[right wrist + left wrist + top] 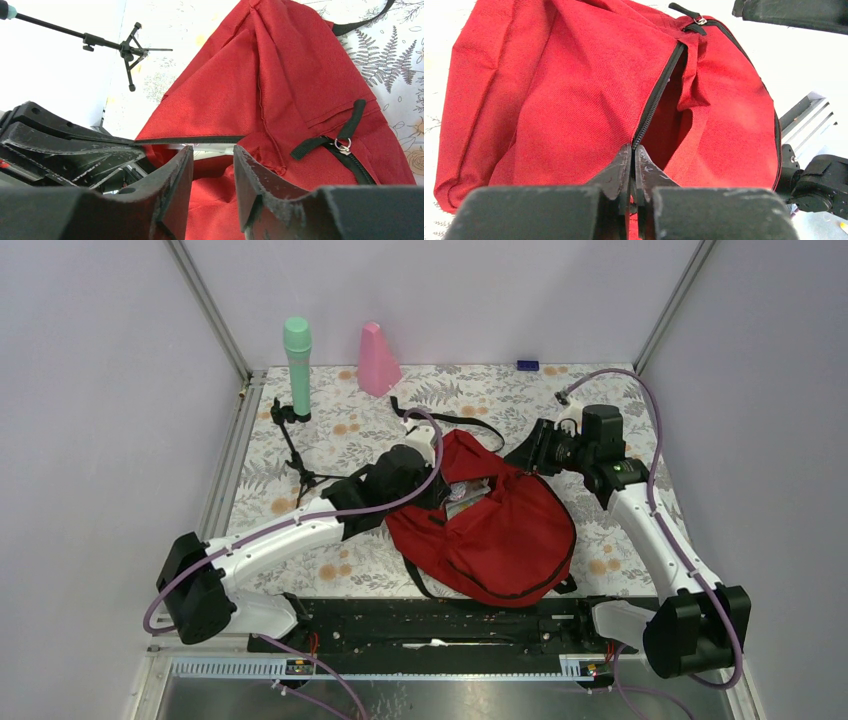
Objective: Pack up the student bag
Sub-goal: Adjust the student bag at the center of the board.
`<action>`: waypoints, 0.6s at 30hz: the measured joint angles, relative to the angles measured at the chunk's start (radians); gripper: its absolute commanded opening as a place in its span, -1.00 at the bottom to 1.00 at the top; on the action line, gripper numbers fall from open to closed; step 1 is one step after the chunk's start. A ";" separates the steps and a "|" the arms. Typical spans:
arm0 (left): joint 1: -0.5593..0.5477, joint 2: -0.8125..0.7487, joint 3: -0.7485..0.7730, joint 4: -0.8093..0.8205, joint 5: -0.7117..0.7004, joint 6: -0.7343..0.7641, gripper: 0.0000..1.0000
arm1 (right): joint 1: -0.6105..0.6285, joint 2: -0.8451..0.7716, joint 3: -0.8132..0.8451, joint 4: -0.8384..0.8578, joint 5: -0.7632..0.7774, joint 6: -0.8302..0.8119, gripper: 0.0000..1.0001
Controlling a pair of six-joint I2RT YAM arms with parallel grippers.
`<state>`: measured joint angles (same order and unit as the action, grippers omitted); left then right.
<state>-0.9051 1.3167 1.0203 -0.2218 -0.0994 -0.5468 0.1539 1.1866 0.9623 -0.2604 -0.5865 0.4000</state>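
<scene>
Pinching the zipper edge (654, 105) of the student bag (490, 525) at the middle of the desk (300, 440), the left fingers (620, 167) are clamped shut; the right fingers (252, 175) stand apart beside its mouth. The opening step seems in hand, and next calls for widening it.

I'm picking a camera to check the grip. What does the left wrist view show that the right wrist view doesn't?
Only the left wrist view: the left jaws seen from their own wrist, pinched shut on the student bag at its zipper. Only the right wrist view: the right jaws open by the bag's opening, and a black tripod. Both: the left jaws, the red bag and its black zipper.
</scene>
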 measured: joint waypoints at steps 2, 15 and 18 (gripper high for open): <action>-0.003 0.008 0.000 0.007 0.013 0.005 -0.49 | 0.000 -0.006 0.000 0.001 0.000 0.000 0.02; 0.008 -0.148 -0.132 0.025 -0.038 -0.039 0.91 | 0.067 -0.242 -0.020 -0.005 0.017 -0.226 0.26; 0.045 -0.188 -0.179 -0.008 -0.061 -0.101 0.92 | 0.180 -0.291 -0.032 0.003 0.035 -0.284 0.25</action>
<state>-0.8600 1.1286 0.8413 -0.2298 -0.1600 -0.6476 0.3340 0.8951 0.9306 -0.2573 -0.5510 0.1158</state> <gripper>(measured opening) 0.953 0.627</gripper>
